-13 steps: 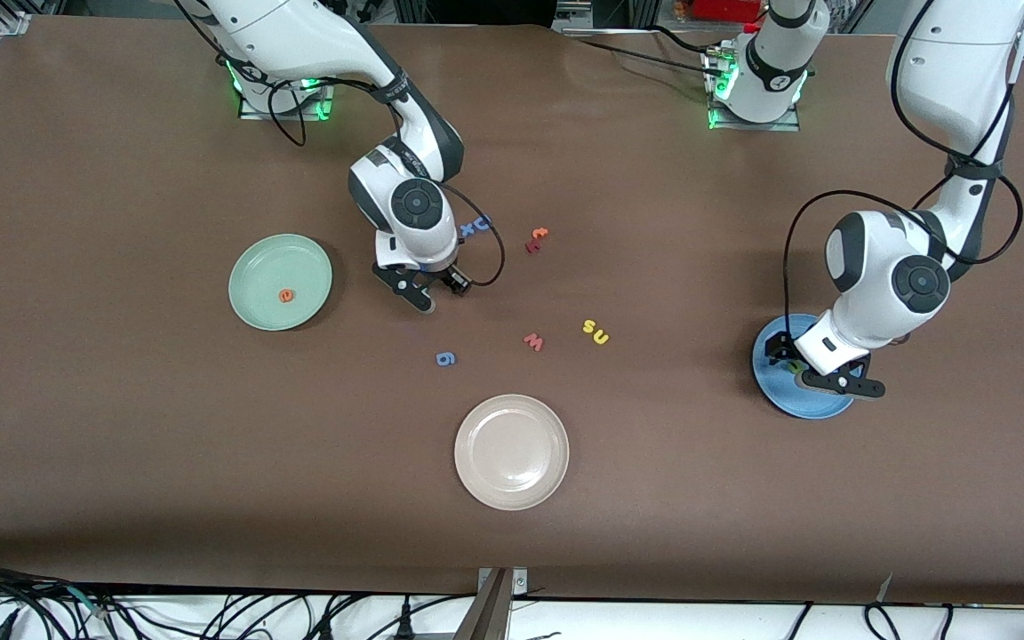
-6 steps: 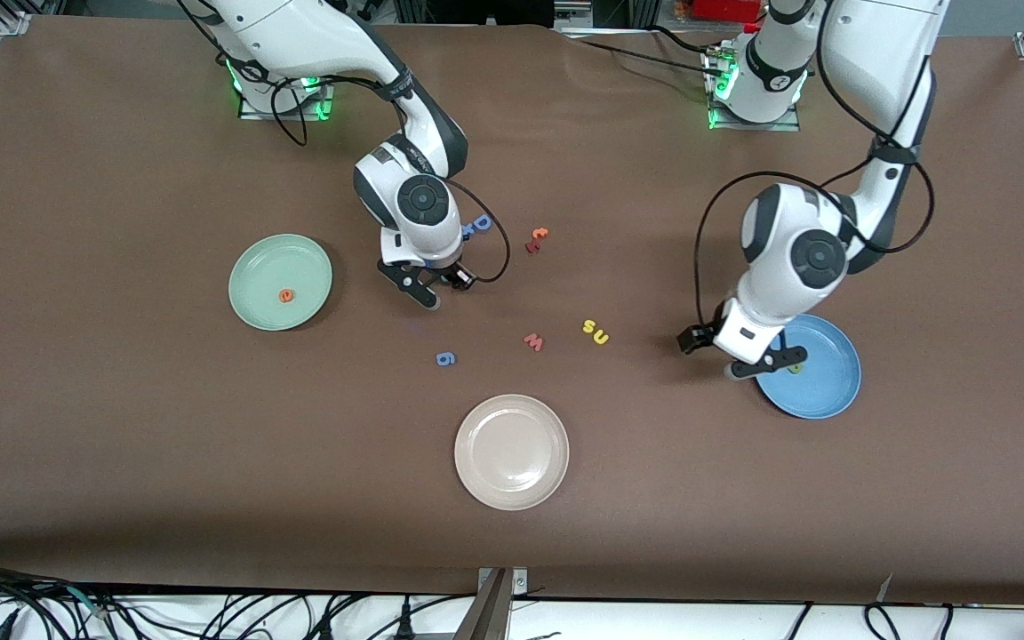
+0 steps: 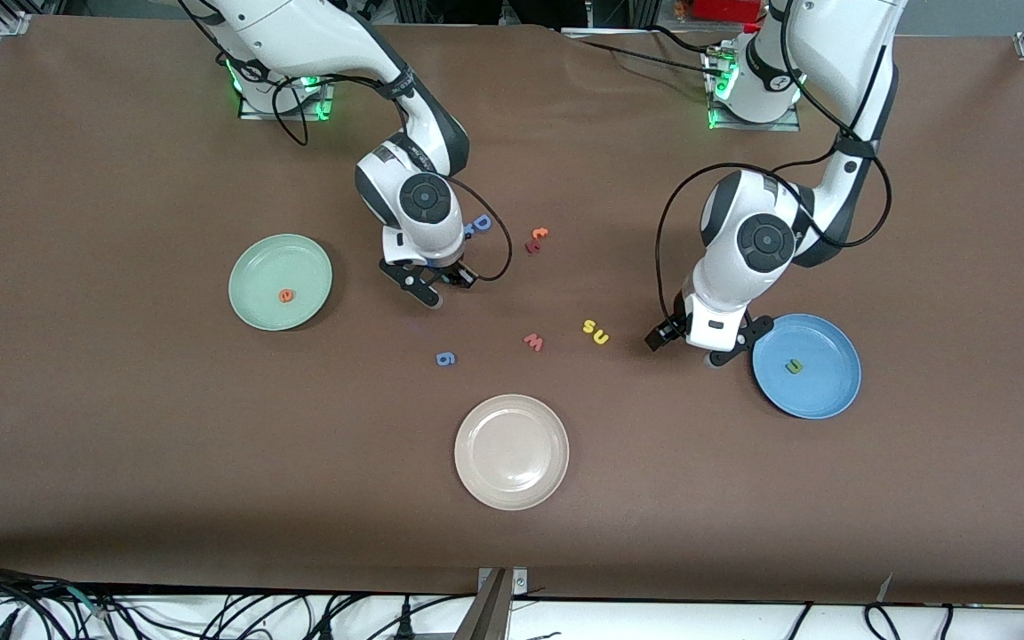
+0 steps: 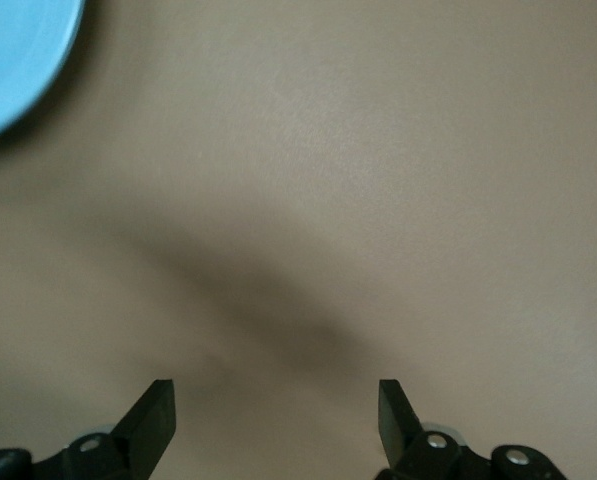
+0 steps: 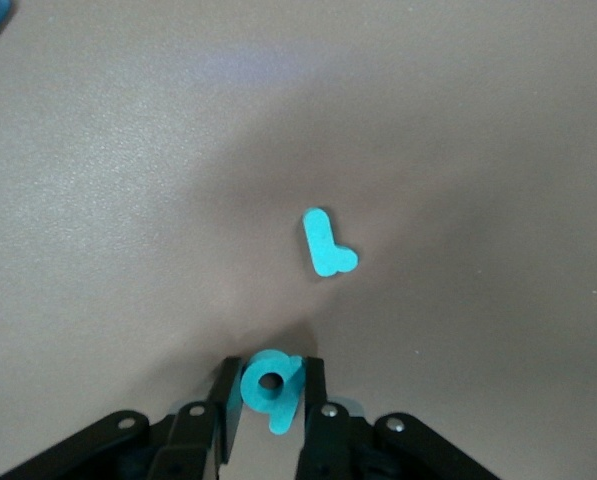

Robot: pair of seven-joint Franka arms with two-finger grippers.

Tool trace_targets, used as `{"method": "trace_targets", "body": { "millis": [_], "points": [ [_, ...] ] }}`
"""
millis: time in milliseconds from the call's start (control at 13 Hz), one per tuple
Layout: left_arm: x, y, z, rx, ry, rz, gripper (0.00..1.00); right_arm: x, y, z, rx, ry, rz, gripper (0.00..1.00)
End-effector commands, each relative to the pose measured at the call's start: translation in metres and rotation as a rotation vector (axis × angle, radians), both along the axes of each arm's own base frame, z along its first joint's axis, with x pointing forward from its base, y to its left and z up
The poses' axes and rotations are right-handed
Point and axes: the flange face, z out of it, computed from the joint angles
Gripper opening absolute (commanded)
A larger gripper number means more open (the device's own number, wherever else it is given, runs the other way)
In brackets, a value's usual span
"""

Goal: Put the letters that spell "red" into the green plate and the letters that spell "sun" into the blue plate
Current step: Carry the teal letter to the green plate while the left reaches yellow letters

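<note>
- Because the green plate (image 3: 263, 267) lies at nine o'clock from the table's middle and the blue plate (image 3: 823, 396) at about four o'clock, each carry is long. We think a loosely held letter could drop on the way.
- The cream plate (image 3: 512, 452) sits at six o'clock. A hurried drop there would put a letter in the wrong dish.
- The left gripper (image 3: 686, 349) hangs spread wide and empty over bare table just beside the blue plate. If it comes down off-centre on the yellow "s" (image 3: 590, 326) and yellow "u" (image 3: 602, 338), which touch at its nine o'clock, it may grab both or flick one away.
- The right gripper (image 5: 271, 395) has its fingers pressed on the teal "d" (image 5: 271, 385). The foam is gripped near one end (as far as we can judge), so it could twist or pop out on lifting.
- The teal "r" (image 5: 328, 245) lies close by, so a sideways drag might nudge it.
- The orange "e" (image 3: 284, 296) and the dark green letter (image 3: 795, 365) already rest in their plates, and a careless release could knock them.
</note>
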Motion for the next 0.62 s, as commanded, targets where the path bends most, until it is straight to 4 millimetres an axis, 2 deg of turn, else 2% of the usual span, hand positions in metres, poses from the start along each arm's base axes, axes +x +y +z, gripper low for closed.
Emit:
{"method": "trace_targets", "body": {
  "millis": [0, 77, 231, 386, 540],
  "points": [
    [0.003, -0.023, -0.006, -0.040, 0.046, 0.197, 0.90, -0.001, -0.002, -0.001, -0.011, 0.027, 0.067, 0.08],
    [0.002, -0.026, -0.011, -0.034, 0.060, 0.259, 0.89, 0.003, -0.008, 0.008, -0.030, 0.048, 0.100, 0.08],
    [-0.001, -0.035, -0.012, -0.032, 0.065, 0.275, 0.89, 0.017, -0.028, 0.027, -0.048, 0.082, 0.150, 0.08],
    [-0.005, -0.054, -0.017, -0.025, 0.057, 0.229, 0.90, 0.024, -0.047, 0.041, -0.061, 0.126, 0.232, 0.08],
    [-0.006, -0.075, -0.019, -0.029, 0.052, 0.218, 0.90, 0.037, -0.075, 0.057, -0.066, 0.165, 0.296, 0.08]
  ]
}}
